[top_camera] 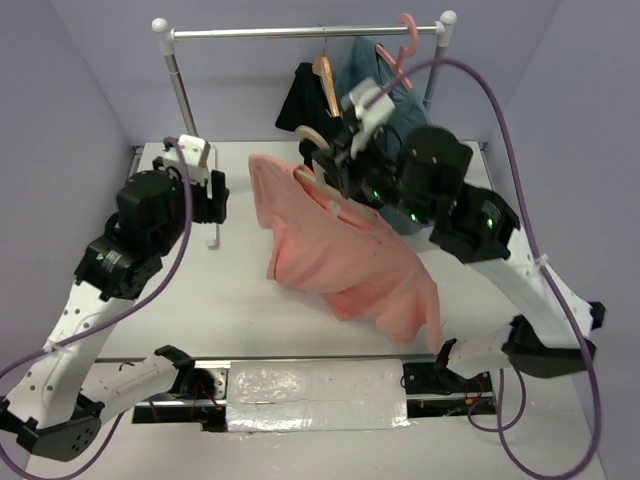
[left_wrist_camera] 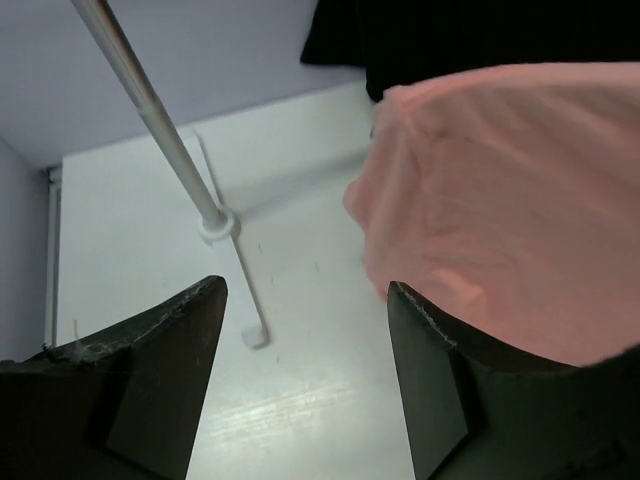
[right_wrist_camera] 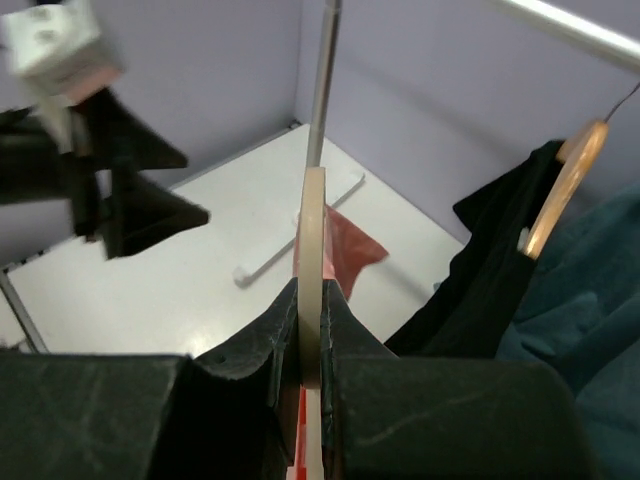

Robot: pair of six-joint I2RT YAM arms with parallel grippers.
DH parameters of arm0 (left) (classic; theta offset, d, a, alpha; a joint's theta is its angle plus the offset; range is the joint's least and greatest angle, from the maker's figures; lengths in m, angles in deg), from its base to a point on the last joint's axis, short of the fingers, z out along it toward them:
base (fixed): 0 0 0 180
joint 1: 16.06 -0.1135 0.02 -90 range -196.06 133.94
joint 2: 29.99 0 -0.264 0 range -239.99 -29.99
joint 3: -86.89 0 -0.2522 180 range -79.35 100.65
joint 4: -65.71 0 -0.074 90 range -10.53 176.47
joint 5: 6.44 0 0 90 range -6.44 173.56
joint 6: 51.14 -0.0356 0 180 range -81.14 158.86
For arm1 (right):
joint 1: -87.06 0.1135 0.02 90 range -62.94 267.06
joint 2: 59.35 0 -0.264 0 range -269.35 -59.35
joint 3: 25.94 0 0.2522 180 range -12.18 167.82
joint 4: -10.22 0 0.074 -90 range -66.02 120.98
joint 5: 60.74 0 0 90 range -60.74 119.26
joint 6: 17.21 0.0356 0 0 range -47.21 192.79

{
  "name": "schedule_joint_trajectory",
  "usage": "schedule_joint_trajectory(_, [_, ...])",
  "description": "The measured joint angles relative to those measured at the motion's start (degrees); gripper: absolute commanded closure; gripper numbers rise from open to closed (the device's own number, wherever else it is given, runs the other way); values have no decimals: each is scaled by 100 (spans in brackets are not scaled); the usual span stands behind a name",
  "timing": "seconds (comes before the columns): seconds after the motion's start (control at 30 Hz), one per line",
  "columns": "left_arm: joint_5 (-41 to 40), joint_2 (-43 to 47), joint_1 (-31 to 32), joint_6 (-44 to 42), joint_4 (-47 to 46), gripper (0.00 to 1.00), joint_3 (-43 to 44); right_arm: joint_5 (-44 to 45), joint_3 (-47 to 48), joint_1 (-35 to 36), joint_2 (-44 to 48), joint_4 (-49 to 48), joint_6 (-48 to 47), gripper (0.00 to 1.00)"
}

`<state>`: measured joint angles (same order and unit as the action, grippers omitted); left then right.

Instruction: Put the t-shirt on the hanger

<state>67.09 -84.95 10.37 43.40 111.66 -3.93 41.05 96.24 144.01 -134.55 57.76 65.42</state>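
Note:
The salmon-pink t-shirt [top_camera: 345,250] hangs draped over the pale beige hanger [top_camera: 312,136], lifted above the table's middle. My right gripper [top_camera: 335,165] is shut on the hanger; in the right wrist view the hanger [right_wrist_camera: 312,250] stands edge-on between the pads, with a corner of the t-shirt [right_wrist_camera: 345,245] behind it. My left gripper [top_camera: 210,195] is open and empty, left of the shirt. In the left wrist view its fingers [left_wrist_camera: 165,340] frame bare table, with the t-shirt [left_wrist_camera: 500,210] just right of them.
A clothes rack [top_camera: 300,33] stands at the back, its left pole [top_camera: 183,95] and foot close to my left gripper. A black shirt [top_camera: 305,95] on a brown wooden hanger [top_camera: 325,80], a teal shirt [top_camera: 365,65] and a pink hanger [top_camera: 405,40] hang there.

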Motion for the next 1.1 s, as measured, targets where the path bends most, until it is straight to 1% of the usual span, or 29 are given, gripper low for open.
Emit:
schedule_joint_trajectory(0.03, [2,15,0,-13,9,22,203,-4,538,-57,-326,190,-11,100])
schedule_joint_trajectory(0.1, [15,85,0,-28,-44,21,511,55,1296,-151,-811,389,-17,100])
schedule_joint_trajectory(0.2, [120,260,0,-26,-153,23,588,214,1847,-199,-1237,697,-11,100])
schedule_joint_trajectory(0.27, [262,391,0,-22,-254,23,472,225,2055,-199,-1458,870,42,100])
schedule_joint_trajectory(0.37, [601,446,0,-20,-323,25,214,107,1504,-208,-1377,752,127,100])
schedule_joint_trajectory(0.47, [885,446,0,13,-310,25,-101,212,1119,-208,-1353,769,321,100])
schedule_joint_trajectory(0.57, [1040,450,0,177,-350,23,-518,446,442,-168,-1134,319,553,100])
schedule_joint_trajectory(0.63, [1121,459,0,330,-315,17,-625,640,-173,-129,-872,-52,697,100])
schedule_joint_trajectory(0.67, [1172,459,0,407,-308,3,-625,774,-455,-70,-754,-240,772,100])
schedule_joint_trajectory(0.7, [1233,461,0,485,-278,1,-588,901,-629,-20,-691,-367,824,100])
schedule_joint_trajectory(0.73, [1342,435,0,621,-208,1,-490,1040,-745,44,-667,-501,868,100])
schedule_joint_trajectory(0.83, [1753,332,-2,828,-87,1,-153,1493,-804,229,-793,-951,935,100])
schedule_joint_trajectory(0.93, [2109,435,0,946,-87,0,-153,2061,-439,323,-1281,-1252,990,100])
schedule_joint_trajectory(1.03, [2170,942,0,1073,-234,1,-595,2583,35,332,-1980,-1523,1036,100])
schedule_joint_trajectory(1.1, [2271,1375,-7,1095,-348,0,-962,2767,122,332,-2332,-1648,1067,100])
